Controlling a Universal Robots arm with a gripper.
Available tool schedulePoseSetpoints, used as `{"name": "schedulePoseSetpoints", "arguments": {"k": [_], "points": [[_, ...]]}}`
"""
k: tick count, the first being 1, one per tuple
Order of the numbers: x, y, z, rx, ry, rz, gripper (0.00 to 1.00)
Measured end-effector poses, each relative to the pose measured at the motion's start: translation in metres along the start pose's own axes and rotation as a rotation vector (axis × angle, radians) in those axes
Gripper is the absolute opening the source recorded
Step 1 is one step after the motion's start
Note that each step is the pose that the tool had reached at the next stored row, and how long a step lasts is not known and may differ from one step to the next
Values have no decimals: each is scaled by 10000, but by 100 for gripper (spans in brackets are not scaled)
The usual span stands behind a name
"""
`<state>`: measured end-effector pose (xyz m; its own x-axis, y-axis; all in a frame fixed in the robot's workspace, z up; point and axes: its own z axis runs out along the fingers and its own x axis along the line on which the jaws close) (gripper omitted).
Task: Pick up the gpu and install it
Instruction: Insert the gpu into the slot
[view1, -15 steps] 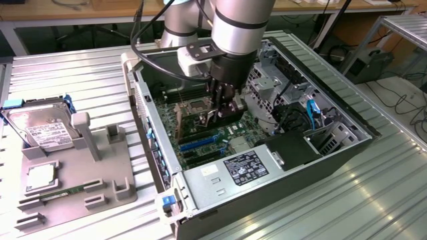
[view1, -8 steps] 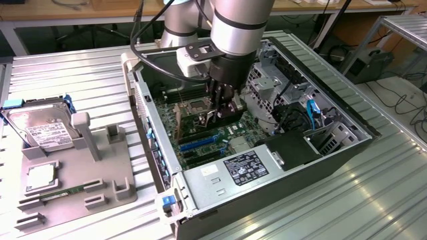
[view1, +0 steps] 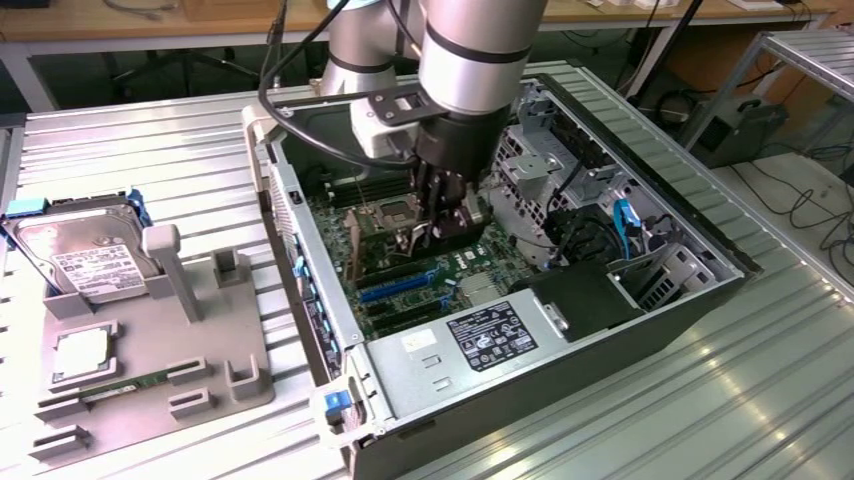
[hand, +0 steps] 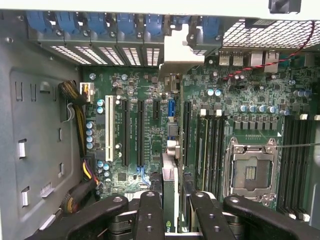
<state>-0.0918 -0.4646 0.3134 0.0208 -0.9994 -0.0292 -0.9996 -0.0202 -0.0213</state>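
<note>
While my gripper (hand: 170, 210) hangs inside the open grey computer case (view1: 667, 300), fingers (hand: 150, 210) clamp the thin dark gpu (hand: 169, 195) edge-on, its long axis running toward twelve o'clock along the black motherboard slots (hand: 125, 132).

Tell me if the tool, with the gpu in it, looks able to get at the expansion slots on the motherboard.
Probably yes. The tool holds the gpu edge-on, low inside the open case, and the slots look unobstructed from above.
</note>
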Motion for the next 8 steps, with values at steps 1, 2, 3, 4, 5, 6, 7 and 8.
{"name": "schedulePoseSetpoints", "arguments": {"k": [1,2,3,4,5,6,7,8], "points": [[1,0,5,2,1,59,26],[1,0,10,5,2,147,26],[1,-1,14,7,6,244,26],[2,-1,20,11,10,394,26],[2,-1,27,16,13,559,26],[2,0,31,20,19,689,26],[2,0,35,20,20,726,26],[3,2,41,22,19,747,26]]}}
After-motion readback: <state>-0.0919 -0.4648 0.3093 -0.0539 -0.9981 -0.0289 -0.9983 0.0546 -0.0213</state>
